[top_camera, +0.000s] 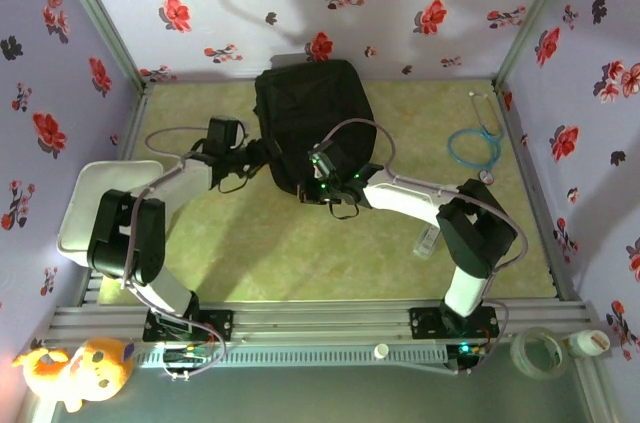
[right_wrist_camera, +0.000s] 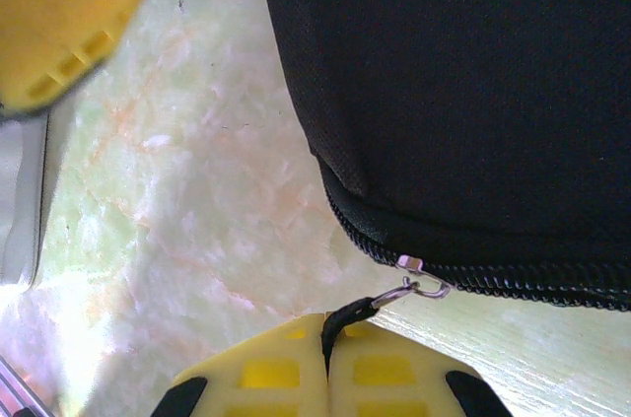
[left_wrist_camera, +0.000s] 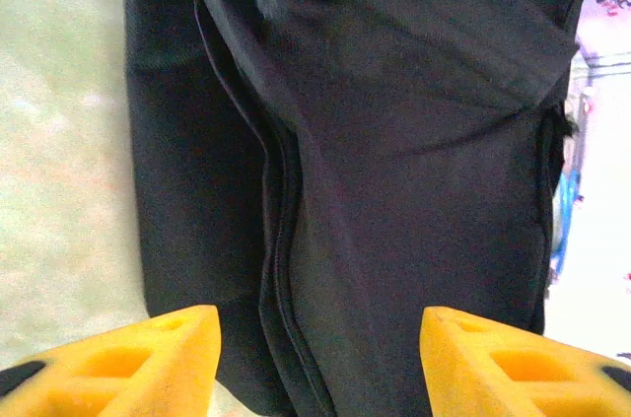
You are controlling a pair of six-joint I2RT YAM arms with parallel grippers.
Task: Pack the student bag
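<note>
Top external against wrist cameras: bag at far centre

Top external: large black soft fabric backpack (top_camera: 315, 118) lies far-centre on green marbled table (top_camera: 250, 243), both arms at its near edge; teal stethoscope (top_camera: 470, 143) well apart, to the right. Left wrist adds: left gripper (left_wrist_camera: 320, 328) gaping, yellow fingers apart, fabric folds beyond, nothing pinched. Right wrist adds: right gripper (right_wrist_camera: 328, 328) clamped on black zip pull (right_wrist_camera: 345, 315) at the bag's zip line.

The left arm (top_camera: 165, 193) reaches from the near left toward the centre. The left gripper (left_wrist_camera: 320, 343) has its yellow fingers spread apart. The right arm (top_camera: 420, 205) bends in from the near right. The right gripper (right_wrist_camera: 328, 343) pinches a black zip pull (right_wrist_camera: 347, 316).
</note>
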